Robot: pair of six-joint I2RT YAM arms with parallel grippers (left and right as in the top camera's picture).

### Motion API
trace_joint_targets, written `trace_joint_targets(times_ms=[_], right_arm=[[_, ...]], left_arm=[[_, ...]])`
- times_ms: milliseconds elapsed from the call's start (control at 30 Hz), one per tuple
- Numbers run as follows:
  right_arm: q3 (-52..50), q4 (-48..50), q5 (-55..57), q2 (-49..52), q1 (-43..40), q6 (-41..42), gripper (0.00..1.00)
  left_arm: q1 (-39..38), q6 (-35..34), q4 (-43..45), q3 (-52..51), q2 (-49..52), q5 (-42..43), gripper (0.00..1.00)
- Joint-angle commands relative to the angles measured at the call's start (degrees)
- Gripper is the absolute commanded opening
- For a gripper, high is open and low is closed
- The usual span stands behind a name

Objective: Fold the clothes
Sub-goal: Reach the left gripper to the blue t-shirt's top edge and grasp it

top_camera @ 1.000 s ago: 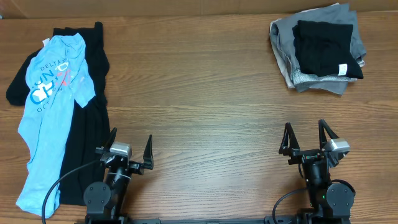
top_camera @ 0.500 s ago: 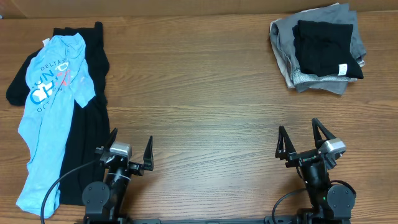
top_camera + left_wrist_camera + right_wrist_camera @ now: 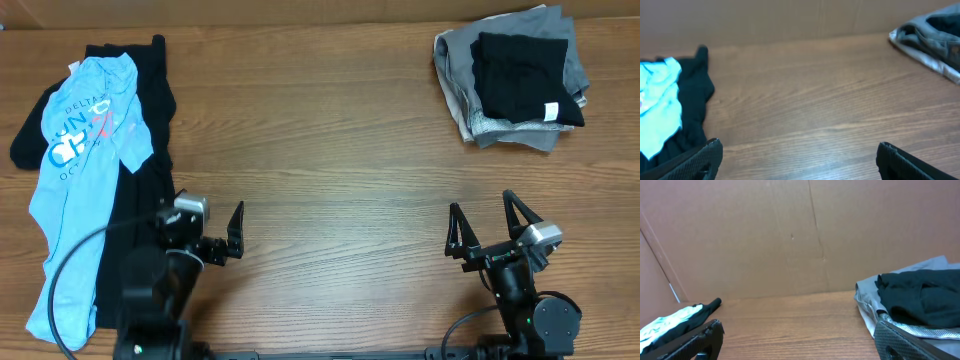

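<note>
L pincer (image 3: 200, 240) and R pincer (image 3: 487, 232) gape wide, empty, at the tabletop (image 3: 320, 150) front. Light-blue T-shirt (image 3: 75, 170) sprawls over a black garment (image 3: 140, 150) far left; folded pile (image 3: 515, 80) back right. Cloth looks soft, light, floppy; probably best pinched at shoulder or hem edge.

The shirt (image 3: 70, 190) is light blue, the garment (image 3: 147, 195) black, the pile (image 3: 512, 78) grey-and-black.

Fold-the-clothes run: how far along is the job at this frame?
Done: a folded stack of grey and black garments sits far right. In hand: nothing; the left gripper and right gripper are open and empty. Left: the light blue T-shirt and the black garment under it lie unfolded at the left.
</note>
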Motion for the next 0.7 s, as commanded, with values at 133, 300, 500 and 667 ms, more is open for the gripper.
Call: trace_joint_targets(times_ms=[133,300,500,667], right_arm=[[11.98,-5.35,-0.04,9.73,-0.09,0.22,1.00],[21.53,-10.62,-1.03,21.75,-0.04,0.09,1.00],[37.03,-22.71,-2.19,39.80,-0.04,-0.28,1.00],[50.75,-35.12,-2.47,55.63,-0.04,-1.75,1.00]], left_arm=[[0.57,1.25,-11.30,20.09,17.92,0.70,1.00],[0.57,1.33,-18.80,32.02,26.82,2.89,1.00],[0.57,2.62,-26.49,43.06,35.74,4.33,1.00],[0.57,5.38,-29.92,47.82,40.52,7.45,1.00]])
